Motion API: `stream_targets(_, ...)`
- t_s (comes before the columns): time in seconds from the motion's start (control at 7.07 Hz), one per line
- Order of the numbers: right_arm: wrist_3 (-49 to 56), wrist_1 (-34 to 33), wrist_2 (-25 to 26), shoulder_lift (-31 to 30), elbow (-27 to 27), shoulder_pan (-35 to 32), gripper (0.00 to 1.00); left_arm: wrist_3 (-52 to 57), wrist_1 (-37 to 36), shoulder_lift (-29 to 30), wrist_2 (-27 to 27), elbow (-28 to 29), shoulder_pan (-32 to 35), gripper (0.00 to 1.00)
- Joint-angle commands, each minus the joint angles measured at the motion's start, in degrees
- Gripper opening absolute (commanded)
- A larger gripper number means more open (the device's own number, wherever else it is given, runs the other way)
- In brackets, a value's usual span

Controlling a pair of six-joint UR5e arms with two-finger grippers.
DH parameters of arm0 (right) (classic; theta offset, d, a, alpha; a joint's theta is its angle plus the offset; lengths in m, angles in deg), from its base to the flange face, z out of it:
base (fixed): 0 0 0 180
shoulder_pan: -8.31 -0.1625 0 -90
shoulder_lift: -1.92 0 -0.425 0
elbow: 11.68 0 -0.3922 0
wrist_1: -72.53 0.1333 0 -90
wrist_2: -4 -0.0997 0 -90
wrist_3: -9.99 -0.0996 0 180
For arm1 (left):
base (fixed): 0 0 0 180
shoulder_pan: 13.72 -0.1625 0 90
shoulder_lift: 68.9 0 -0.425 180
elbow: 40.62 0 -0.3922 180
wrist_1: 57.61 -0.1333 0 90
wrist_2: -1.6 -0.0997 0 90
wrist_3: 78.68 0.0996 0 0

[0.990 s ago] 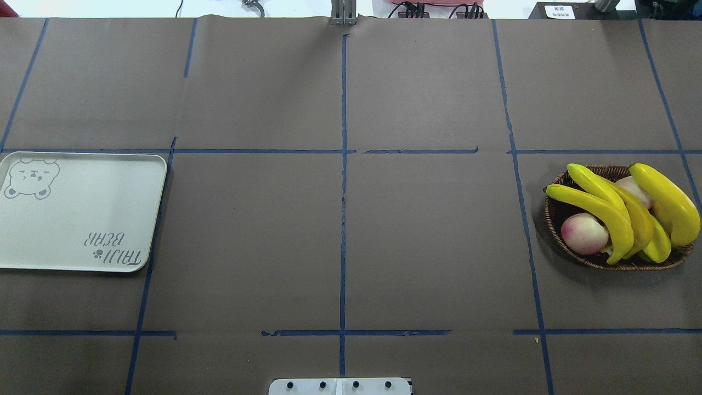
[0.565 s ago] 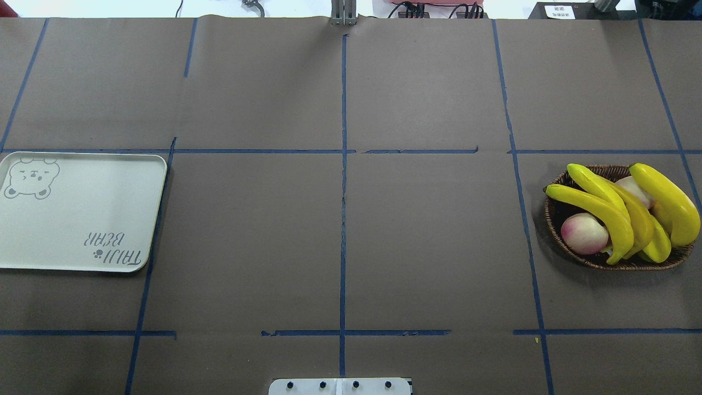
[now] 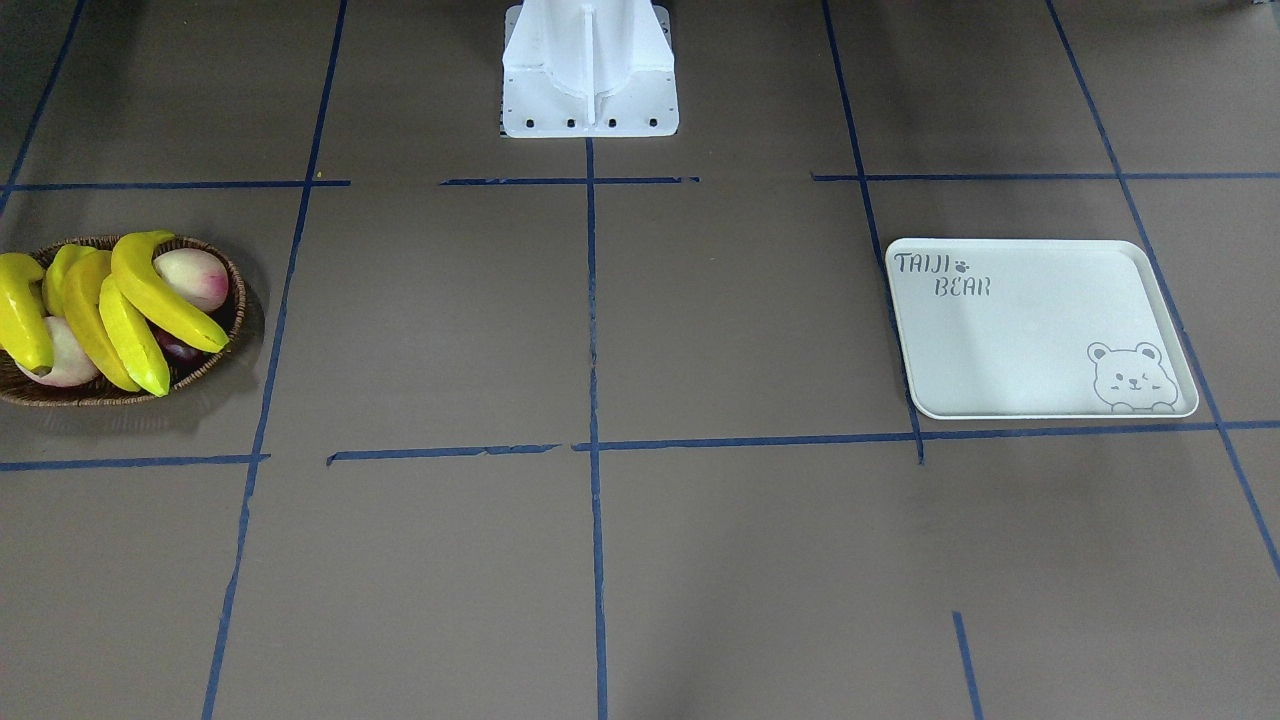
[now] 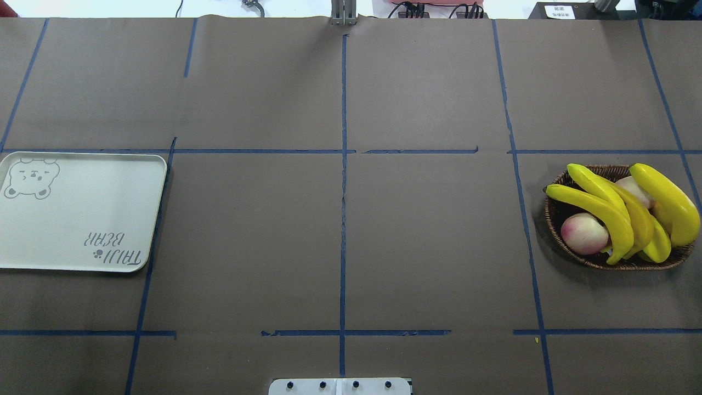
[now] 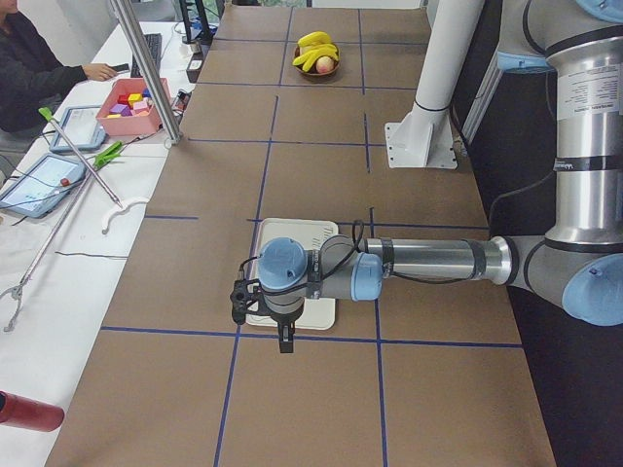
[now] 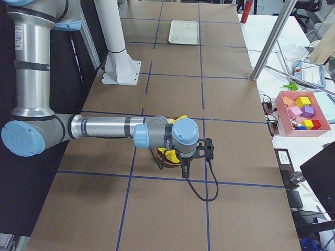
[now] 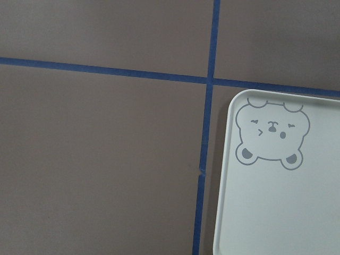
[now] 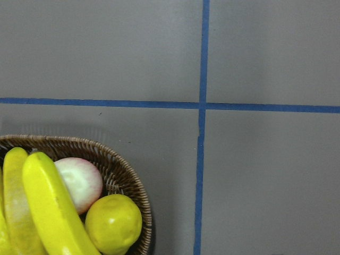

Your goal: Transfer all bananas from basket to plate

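We cannot tell whether either jaw pair is open. The left gripper [image 5: 284,339] hangs above the plate [image 4: 82,214], the right gripper [image 6: 184,168] above the basket [image 4: 630,265]. The bananas [image 4: 600,208] lie piled in the basket.

Even bright light, soft shadow beside basket [image 4: 553,219], sharp focus

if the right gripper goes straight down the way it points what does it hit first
Likely the bananas in the wicker basket: the right side view shows the right gripper pointing down roughly over them. But its wrist view shows mostly table beside the basket, so it may land there instead.
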Motion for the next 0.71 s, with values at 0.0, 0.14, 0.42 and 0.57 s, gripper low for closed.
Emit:
stream_targets(0.0, -0.32, -0.89, 0.92, 0.48, 7.46, 2.62, 1.00, 0.08, 0.00, 0.10, 0.20, -0.57, 0.00, 1.00)
stream_targets(0.14, -0.50, -0.28, -0.63, 0.48, 5.93, 3.23, 1.00, 0.34, 0.09, 0.36, 0.20, -0.57, 0.00, 1.00)
stream_targets(0.42, -4.77, 0.16, -0.92, 0.13, 10.20, 10.32, 1.00, -0.01, 0.53, 0.37, 0.20, 0.13, 0.00, 1.00)
stream_targets(0.57, -7.94, 0.25, 0.83, -0.05, 10.92, 13.49, 0.99, -0.18, 0.44, 0.45, 0.20, 0.31, 0.00, 1.00)
